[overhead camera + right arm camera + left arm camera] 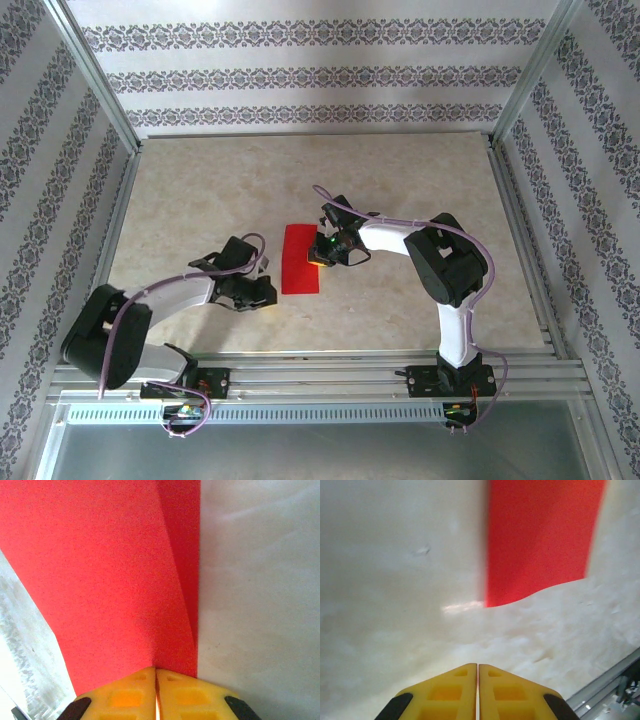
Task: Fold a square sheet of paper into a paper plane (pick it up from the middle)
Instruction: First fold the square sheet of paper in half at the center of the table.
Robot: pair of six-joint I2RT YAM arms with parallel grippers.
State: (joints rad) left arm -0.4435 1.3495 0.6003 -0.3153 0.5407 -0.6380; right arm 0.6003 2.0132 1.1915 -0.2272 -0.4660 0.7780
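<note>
Right claw [156,671] closed (left claw [478,666] too), tips at smooth folded red paper [100,580].

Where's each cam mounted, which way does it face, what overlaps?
Top external: above and behind the bases, facing down at the table; both arms, left gripper, right gripper, red paper.
Left wrist: faces past its shut yellow fingers toward the paper's end.
Right wrist: faces past shut fingers onto the folded paper.
Shared: the paper, all three views.

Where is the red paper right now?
In the overhead view the red paper lies folded on the table near its middle, with the right pincer over its right edge and the left pincer just off its near-left corner.
</note>
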